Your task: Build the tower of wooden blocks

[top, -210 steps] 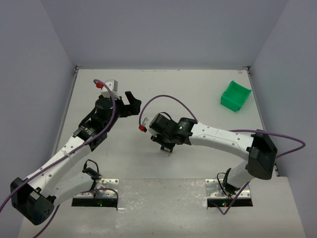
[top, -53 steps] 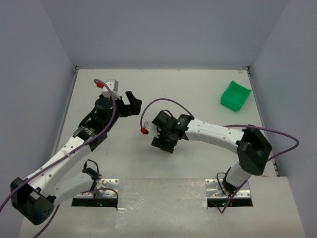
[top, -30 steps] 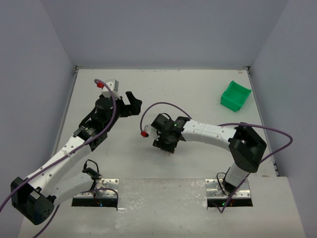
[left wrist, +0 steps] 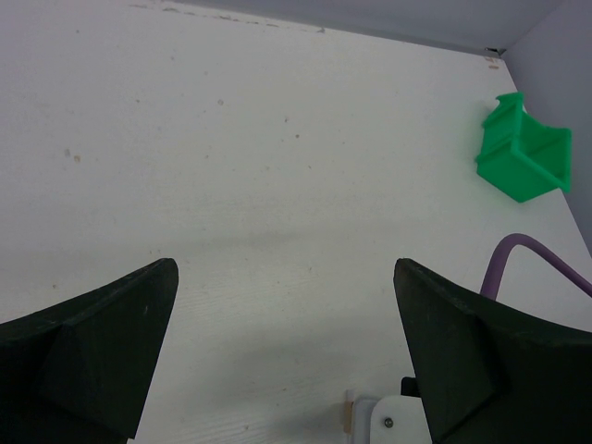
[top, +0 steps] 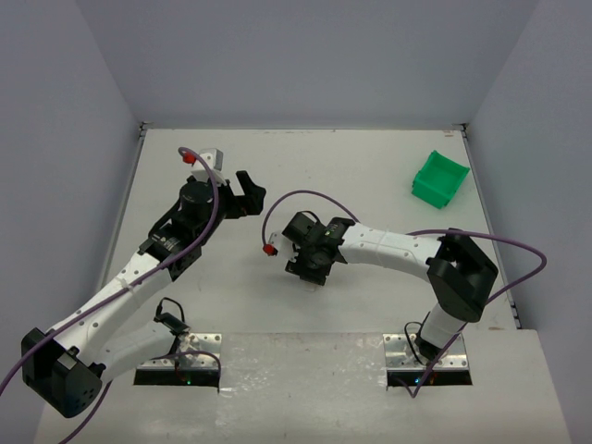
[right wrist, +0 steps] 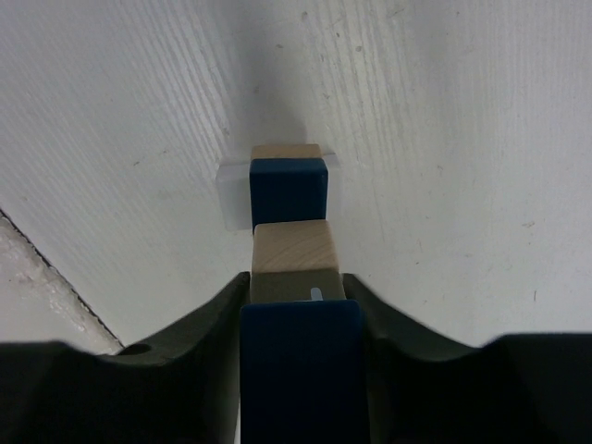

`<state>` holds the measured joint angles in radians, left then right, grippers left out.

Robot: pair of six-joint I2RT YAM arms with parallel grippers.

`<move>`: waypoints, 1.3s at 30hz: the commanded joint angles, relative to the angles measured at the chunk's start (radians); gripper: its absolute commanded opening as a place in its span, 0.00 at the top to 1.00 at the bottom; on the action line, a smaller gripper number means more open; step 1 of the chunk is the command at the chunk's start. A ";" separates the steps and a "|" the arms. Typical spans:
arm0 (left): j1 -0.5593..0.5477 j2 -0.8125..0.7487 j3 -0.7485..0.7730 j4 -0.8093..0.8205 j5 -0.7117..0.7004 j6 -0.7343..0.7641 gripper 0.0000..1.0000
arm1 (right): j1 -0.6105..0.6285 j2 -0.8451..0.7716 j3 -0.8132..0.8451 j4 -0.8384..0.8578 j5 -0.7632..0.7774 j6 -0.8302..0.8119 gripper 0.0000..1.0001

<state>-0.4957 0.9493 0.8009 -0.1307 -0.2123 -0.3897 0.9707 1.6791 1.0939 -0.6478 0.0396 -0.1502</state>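
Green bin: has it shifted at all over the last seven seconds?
No. The green bin sits in the same spot as before, near the far right corner of the table, in the top view.

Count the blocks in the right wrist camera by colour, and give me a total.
blue blocks: 2
beige blocks: 2
Total: 4 clearly seen. A darker band between the near beige and near blue ones may be a fifth.
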 commanded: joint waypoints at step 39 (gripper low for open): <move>0.015 -0.012 0.014 0.035 -0.006 -0.017 0.00 | -0.149 -0.355 0.132 0.074 -0.032 0.204 0.01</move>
<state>-0.4957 0.9405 0.8009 -0.1318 -0.1989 -0.3957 0.9551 1.3487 1.1717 -0.6581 0.0256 -0.0829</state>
